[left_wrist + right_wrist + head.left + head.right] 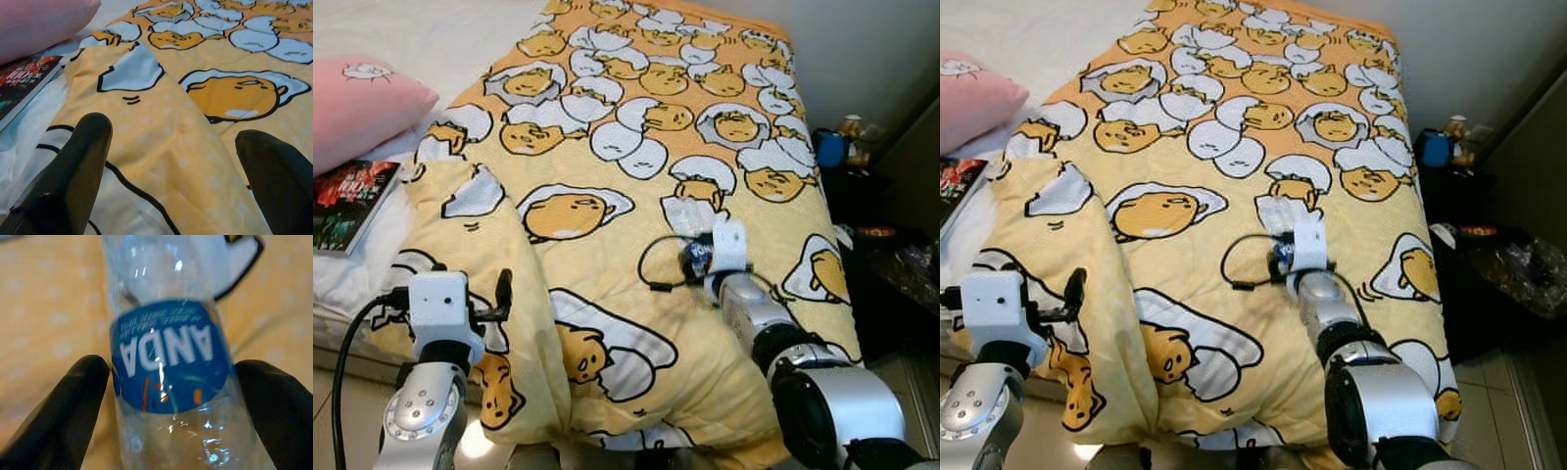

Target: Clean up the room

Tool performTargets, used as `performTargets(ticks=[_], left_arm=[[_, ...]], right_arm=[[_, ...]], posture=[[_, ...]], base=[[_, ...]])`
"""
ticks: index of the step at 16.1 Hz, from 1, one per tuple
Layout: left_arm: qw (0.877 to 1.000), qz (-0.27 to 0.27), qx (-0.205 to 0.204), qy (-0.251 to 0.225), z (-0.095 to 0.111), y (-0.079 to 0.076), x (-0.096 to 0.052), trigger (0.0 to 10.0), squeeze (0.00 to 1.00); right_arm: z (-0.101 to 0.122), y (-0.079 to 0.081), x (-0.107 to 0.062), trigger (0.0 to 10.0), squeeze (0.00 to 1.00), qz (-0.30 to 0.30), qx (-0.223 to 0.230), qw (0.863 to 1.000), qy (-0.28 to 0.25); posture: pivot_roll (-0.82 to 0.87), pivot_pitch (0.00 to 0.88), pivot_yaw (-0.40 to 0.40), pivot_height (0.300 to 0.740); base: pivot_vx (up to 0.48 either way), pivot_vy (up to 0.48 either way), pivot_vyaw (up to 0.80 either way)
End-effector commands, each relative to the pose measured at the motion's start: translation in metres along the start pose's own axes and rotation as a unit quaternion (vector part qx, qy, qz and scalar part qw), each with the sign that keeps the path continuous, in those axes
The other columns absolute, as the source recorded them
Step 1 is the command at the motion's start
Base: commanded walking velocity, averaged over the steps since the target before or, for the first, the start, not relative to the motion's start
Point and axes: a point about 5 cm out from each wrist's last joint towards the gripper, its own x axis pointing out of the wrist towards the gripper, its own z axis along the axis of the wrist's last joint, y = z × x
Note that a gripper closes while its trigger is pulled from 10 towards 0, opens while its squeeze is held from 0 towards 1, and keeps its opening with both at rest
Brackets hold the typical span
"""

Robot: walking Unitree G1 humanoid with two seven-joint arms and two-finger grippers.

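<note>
A clear plastic bottle (166,377) with a blue label is held by my right gripper above the yellow egg-print blanket (607,147) that covers the bed. My right gripper (171,387) is closed on the bottle and holds it over the blanket, one black finger (73,401) on each side of the bottle at its label, against its sides. From the head the bottle (688,223) shows just beyond my right wrist. My left gripper (171,161) is open and empty, low over the blanket's folded near-left corner (146,122). One of its fingers (503,292) sticks up beside the white wrist block.
A pink pillow (352,108) and a dark book (347,201) lie on the white sheet at the bed's left. A dark nightstand (871,206) with a blue item (829,149) and clutter stands to the right of the bed. Tiled floor (1508,431) lies below.
</note>
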Motion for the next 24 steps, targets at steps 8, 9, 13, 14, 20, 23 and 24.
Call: performTargets(ticks=[8,9,13,14,20,23,24], left_arm=[[1.000,-0.011,0.006,0.000,0.008,-0.001,0.007,10.0,0.00],[1.000,-0.012,0.006,0.000,0.008,-0.001,0.009,10.0,0.00],[1.000,-0.029,0.004,-0.003,0.010,-0.009,0.020,10.0,0.00],[0.999,-0.036,0.004,-0.005,0.011,-0.012,0.024,10.0,0.00],[0.997,-0.071,-0.003,-0.036,0.016,-0.038,0.063,10.0,0.00],[0.995,-0.088,0.002,-0.044,0.018,-0.049,0.084,10.0,0.00],[0.994,-0.098,0.012,-0.049,0.019,-0.052,0.090,10.0,0.00]], right_arm=[[-0.019,-0.001,-0.002,0.0,0.00,0.010,0.039,0.998,0.045],[-0.020,0.001,-0.002,0.0,0.00,0.016,0.039,0.998,0.044],[-0.018,0.000,-0.002,0.0,0.00,0.022,0.033,0.999,0.023],[-0.014,-0.001,-0.002,0.0,0.00,0.020,0.030,0.999,0.014],[0.016,-0.012,-0.006,0.0,0.00,0.004,-0.021,0.993,-0.117],[0.029,-0.030,-0.016,0.0,0.00,-0.037,-0.013,0.978,-0.206],[0.033,-0.037,-0.022,0.0,0.00,-0.057,-0.001,0.969,-0.242]], posture=[[0.42,0.140,-0.108,0.740],[0.42,0.136,-0.110,0.740],[0.39,0.104,-0.089,0.740],[0.37,0.092,-0.085,0.740],[0.24,0.000,-0.100,0.740],[0.17,0.000,-0.078,0.740],[0.15,0.000,-0.070,0.740]], base=[[0.000,0.000,0.00],[0.000,0.000,0.00],[0.000,0.000,0.00],[0.000,0.000,0.00],[0.000,0.000,0.00],[0.000,0.000,0.00],[0.000,0.000,0.00]])
